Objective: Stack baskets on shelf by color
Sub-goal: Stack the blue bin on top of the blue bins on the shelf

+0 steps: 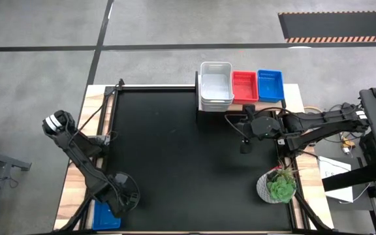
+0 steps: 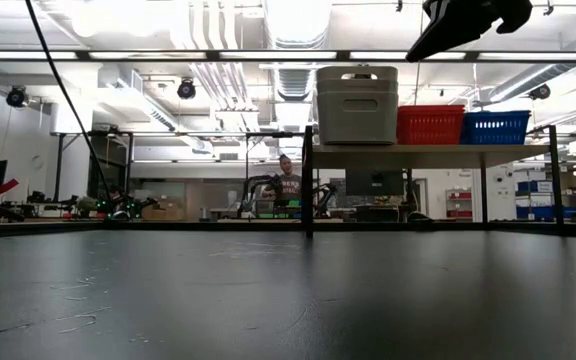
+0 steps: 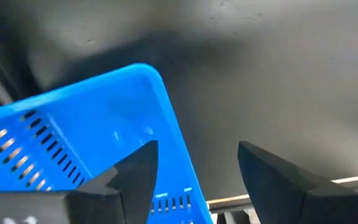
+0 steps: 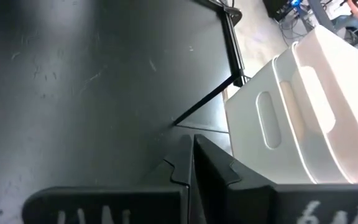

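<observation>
On the light-wood shelf [image 1: 292,98] at the far right stand a stack of white baskets [image 1: 215,85], a red basket [image 1: 244,86] and a blue basket [image 1: 270,85]; the low view also shows the white stack [image 2: 357,104]. Another blue basket [image 1: 106,215] rests on its bottom at the table's near left corner. My left gripper [image 1: 119,199] is open above that basket. In the left wrist view one finger [image 3: 135,171] is over the basket's inside and the other [image 3: 272,174] is outside its wall [image 3: 169,130]. My right gripper [image 1: 243,127] is shut and empty, just near of the shelf.
A round white pot with a green plant [image 1: 276,186] stands at the near right of the black tabletop [image 1: 188,156]. The shelf's black frame legs [image 2: 308,180] stand on the table's far side. Cables lie beside the right arm, off the table's right edge.
</observation>
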